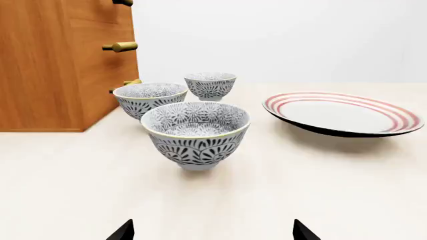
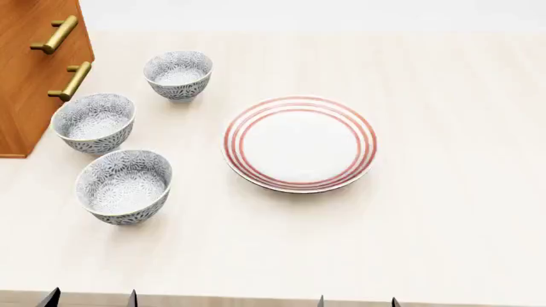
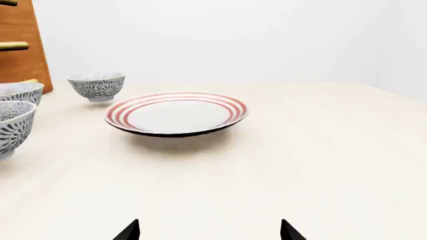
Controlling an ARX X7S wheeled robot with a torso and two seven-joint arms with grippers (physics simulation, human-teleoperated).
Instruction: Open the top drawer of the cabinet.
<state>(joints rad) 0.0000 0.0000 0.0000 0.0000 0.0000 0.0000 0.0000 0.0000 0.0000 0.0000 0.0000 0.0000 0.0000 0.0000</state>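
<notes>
The cabinet [image 1: 47, 65] is orange-brown wood and stands at the far left of the table; it also shows in the head view [image 2: 25, 77] and in the right wrist view [image 3: 20, 60]. The top drawer [image 1: 100, 10] sits flush with the front, and its brass handle [image 1: 122, 2] is cut off by the frame edge. Two brass handles [image 2: 55, 34] show in the head view. My left gripper [image 1: 213, 232] [image 2: 91, 299] is open and empty, low over the table's front edge, well short of the cabinet. My right gripper [image 3: 209, 231] [image 2: 358, 302] is open and empty too.
Three grey patterned bowls [image 2: 124, 185] [image 2: 94, 121] [image 2: 178, 74] stand in a row in front of the cabinet's drawers; the nearest bowl [image 1: 195, 132] lies straight ahead of my left gripper. A white plate with red rings [image 2: 298, 144] [image 3: 175, 112] sits mid-table.
</notes>
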